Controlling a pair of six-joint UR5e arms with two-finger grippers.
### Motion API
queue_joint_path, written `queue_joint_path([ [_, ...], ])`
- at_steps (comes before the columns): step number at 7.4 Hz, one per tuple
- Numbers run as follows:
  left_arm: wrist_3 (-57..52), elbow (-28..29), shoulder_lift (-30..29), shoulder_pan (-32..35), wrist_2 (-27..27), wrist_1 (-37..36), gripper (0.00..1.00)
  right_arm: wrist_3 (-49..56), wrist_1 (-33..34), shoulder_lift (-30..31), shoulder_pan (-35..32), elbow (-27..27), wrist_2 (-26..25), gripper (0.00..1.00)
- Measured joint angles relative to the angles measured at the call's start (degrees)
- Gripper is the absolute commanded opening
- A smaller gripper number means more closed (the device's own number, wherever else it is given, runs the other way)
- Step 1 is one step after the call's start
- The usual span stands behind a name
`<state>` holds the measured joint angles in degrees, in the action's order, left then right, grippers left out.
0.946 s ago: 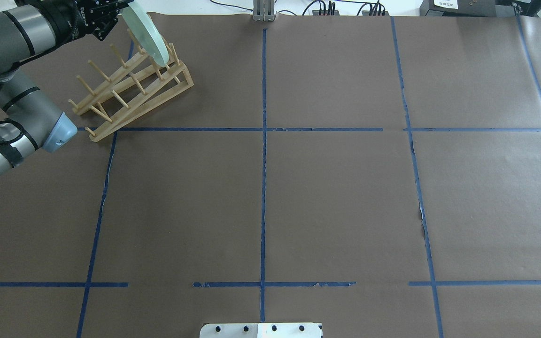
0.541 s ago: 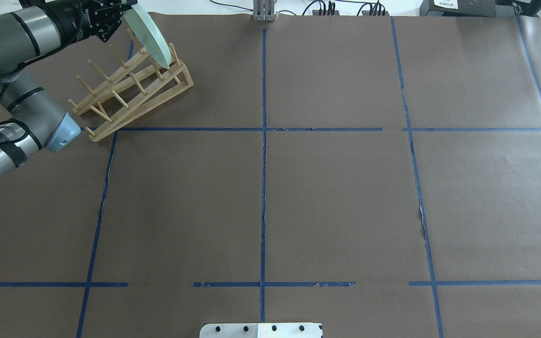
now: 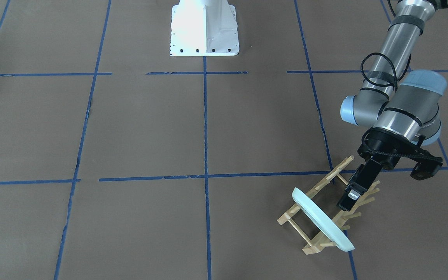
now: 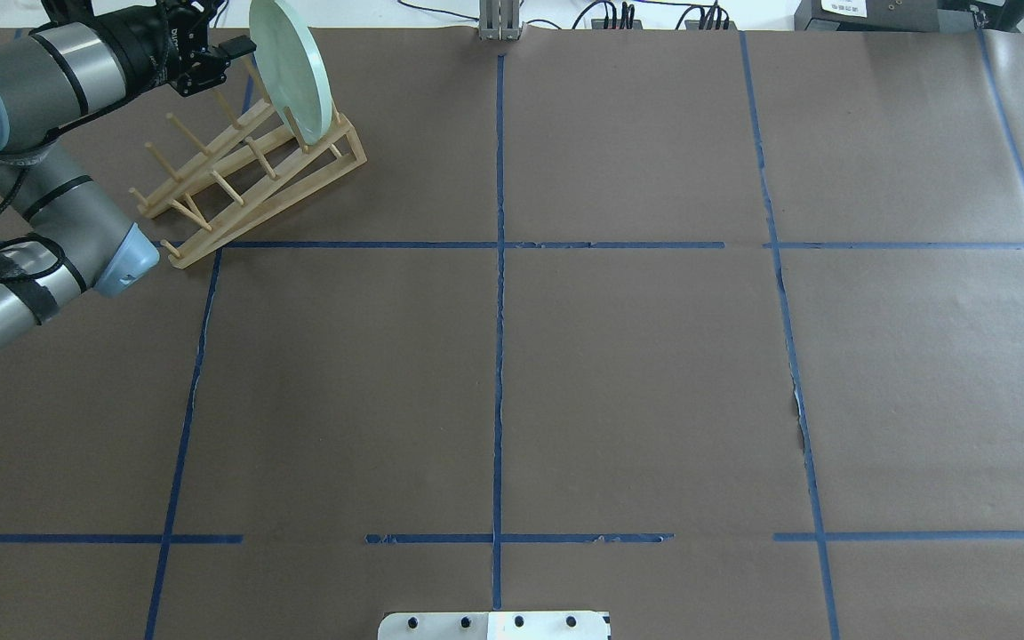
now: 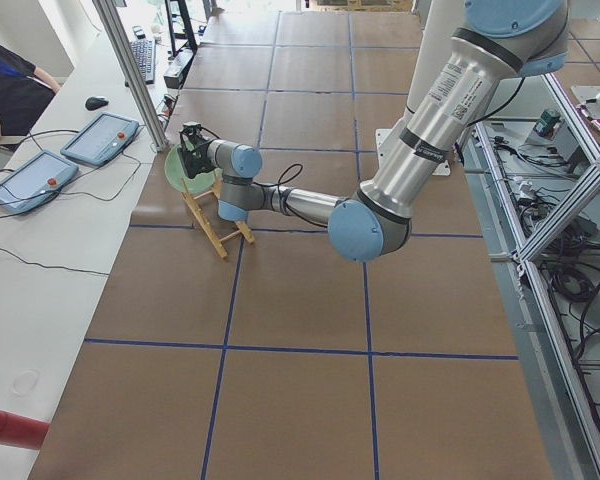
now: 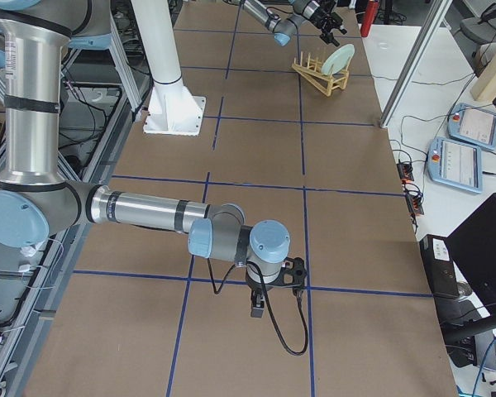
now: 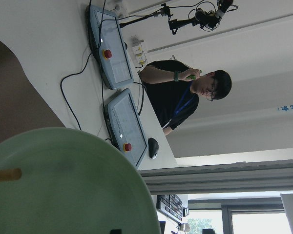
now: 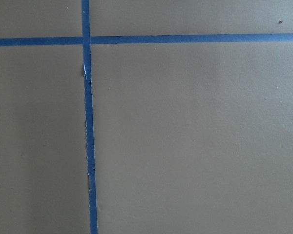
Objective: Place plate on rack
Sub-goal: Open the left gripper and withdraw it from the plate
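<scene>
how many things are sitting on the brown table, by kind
plate: 1
rack: 1
total: 2

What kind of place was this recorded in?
Most likely a robotics lab's data-collection cell: the table is covered in brown paper gridded with blue tape, teach pendants lie on the side bench, and an operator is nearby.

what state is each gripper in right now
Left gripper: jaws open, holding nothing; the plate stands in the rack.
Right gripper: holding nothing; cannot tell whether the jaws are open or closed.
</scene>
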<state>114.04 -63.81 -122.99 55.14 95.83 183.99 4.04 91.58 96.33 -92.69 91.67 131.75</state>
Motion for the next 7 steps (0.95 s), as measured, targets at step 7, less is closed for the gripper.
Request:
queue_joint_path([
  [7, -28.5, -16.6, 6.3, 5.2, 11.2, -24.3, 1.0, 0.0, 0.0, 0.0, 0.0, 0.0, 0.0, 1.0],
])
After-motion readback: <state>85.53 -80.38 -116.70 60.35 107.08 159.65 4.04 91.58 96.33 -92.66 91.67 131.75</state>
